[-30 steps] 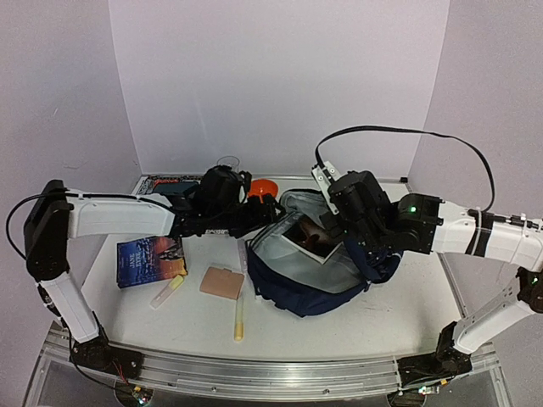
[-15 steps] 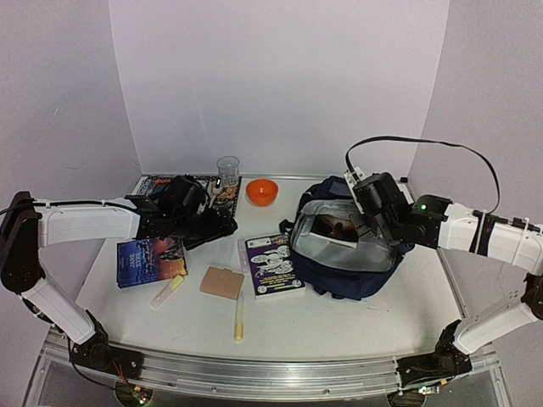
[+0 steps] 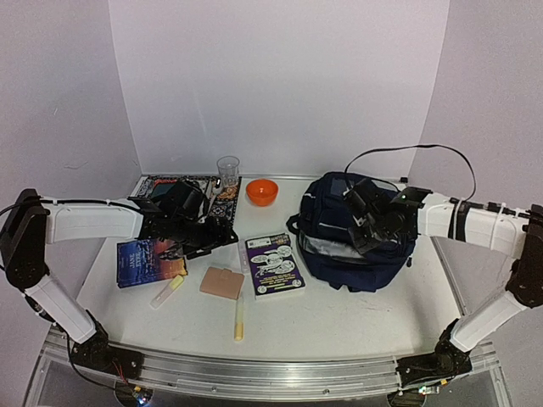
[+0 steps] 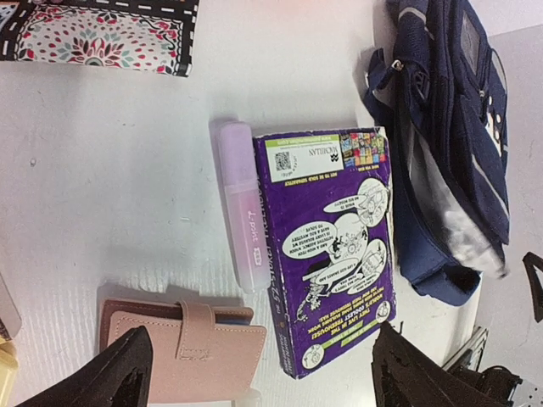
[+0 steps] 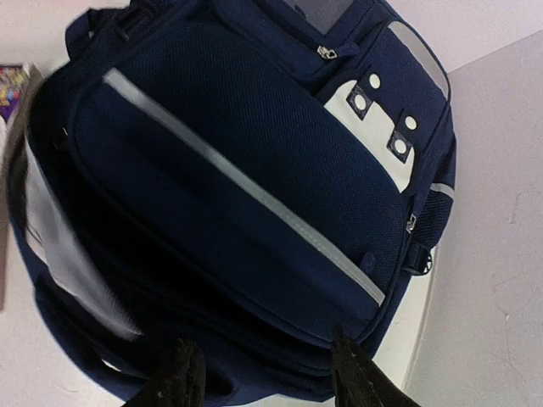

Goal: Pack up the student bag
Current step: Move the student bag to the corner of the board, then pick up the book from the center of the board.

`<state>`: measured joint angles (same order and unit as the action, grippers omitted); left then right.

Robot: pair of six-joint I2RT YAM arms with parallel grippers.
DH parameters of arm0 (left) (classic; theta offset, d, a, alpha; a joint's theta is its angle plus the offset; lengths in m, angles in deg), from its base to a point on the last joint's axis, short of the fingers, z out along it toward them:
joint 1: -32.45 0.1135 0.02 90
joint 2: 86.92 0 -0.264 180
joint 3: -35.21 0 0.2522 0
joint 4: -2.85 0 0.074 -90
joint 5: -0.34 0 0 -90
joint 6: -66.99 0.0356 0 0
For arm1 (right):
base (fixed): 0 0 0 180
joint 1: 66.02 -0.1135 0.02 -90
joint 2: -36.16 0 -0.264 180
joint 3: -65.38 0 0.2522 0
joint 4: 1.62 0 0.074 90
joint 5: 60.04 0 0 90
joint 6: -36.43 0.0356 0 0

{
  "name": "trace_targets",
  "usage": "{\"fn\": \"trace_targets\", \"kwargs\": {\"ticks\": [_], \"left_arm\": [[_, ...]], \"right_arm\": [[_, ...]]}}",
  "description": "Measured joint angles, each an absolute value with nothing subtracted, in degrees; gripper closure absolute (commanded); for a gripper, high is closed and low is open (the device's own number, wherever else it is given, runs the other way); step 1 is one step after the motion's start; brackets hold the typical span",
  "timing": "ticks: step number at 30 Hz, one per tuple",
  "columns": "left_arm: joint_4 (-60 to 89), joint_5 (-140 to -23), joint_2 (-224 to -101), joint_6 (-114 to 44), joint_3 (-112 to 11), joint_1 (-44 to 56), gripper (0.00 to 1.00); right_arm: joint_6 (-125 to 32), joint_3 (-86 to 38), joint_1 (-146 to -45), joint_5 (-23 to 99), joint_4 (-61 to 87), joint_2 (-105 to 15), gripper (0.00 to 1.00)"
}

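Right tool (image 5: pixel 265 373) parted, student bag (image 5: pixel 254 195) navy, white-striped

Purple book (image 4: pixel 331 254) flat on counter (image 4: pixel 102 170), student bag (image 4: pixel 450 127) just right of it. Pink pen (prob. highlighter) (image 4: pixel 237 203) along book's left edge, pink wallet (image 4: pixel 182 348) near-left. Left gripper (image 4: pixel 259 365) jaws wide apart.

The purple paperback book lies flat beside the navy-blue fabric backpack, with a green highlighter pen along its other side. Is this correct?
Only the colour is wrong: the highlighter pen is pale pink, as the left wrist view shows. It does lie along the purple paperback book, opposite the navy-blue fabric backpack.
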<state>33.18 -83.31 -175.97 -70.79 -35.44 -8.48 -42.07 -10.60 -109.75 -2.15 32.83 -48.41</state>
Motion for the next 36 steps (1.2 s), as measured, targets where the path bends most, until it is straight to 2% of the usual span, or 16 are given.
{"fn": "trace_targets", "kwargs": {"ticks": [6, 10, 14, 23, 36], "left_arm": [[33.15, -79.15, -177.70, -70.91, -36.77, -8.48, 0.21], [33.18, -76.78, -179.11, -71.02, -38.02, -8.48, 0.29], [33.00, -74.08, -181.51, -71.02, -40.19, -8.77, 0.33], [31.35, -69.55, -188.25, -71.25, -43.80, -10.20, 0.35], [29.67, -66.19, -195.47, -72.02, -44.53, -10.25, 0.35]], "right_arm": [[-38.38, -19.46, -111.58, 7.73, 34.43, -47.30, 0.25], [-35.31, -22.05, -112.53, 16.81, 33.02, -47.87, 0.24], [-32.13, -23.63, -112.63, 23.74, 30.16, -53.52, 0.24], [-26.58, -29.05, -112.61, 30.74, 26.38, -72.45, 0.25], [-22.23, -30.21, -110.98, 34.91, 19.45, -81.92, 0.27]]}}
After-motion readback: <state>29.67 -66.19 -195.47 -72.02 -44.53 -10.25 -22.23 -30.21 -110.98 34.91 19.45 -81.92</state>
